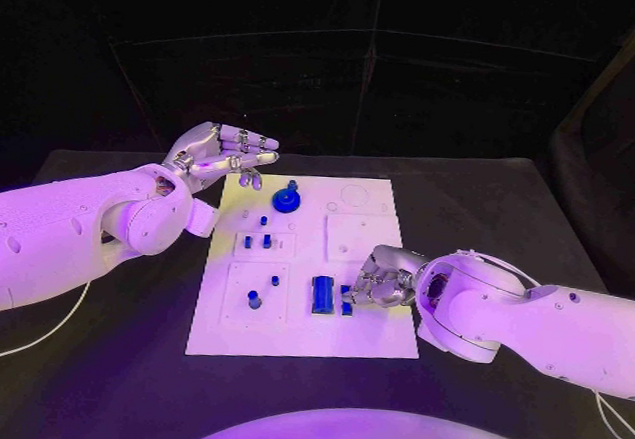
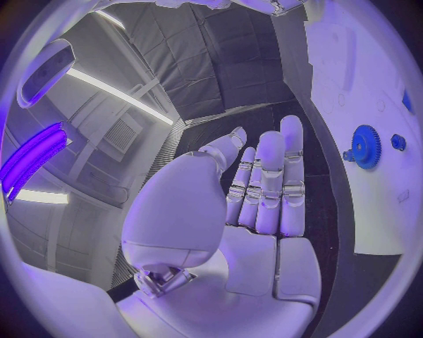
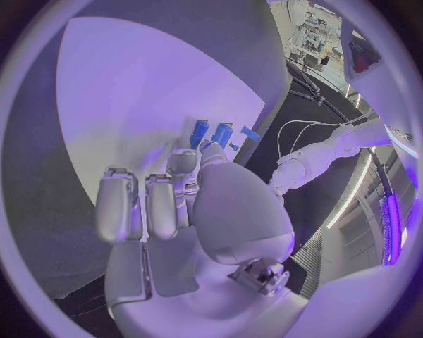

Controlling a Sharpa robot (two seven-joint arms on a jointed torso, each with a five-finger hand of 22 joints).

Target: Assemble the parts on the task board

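We observed the white task board lying flat at mid-table. A blue gear stood near its far edge; small blue pegs stood upright left of centre, another peg nearer us. A blue rectangular block lay in the near-centre area.
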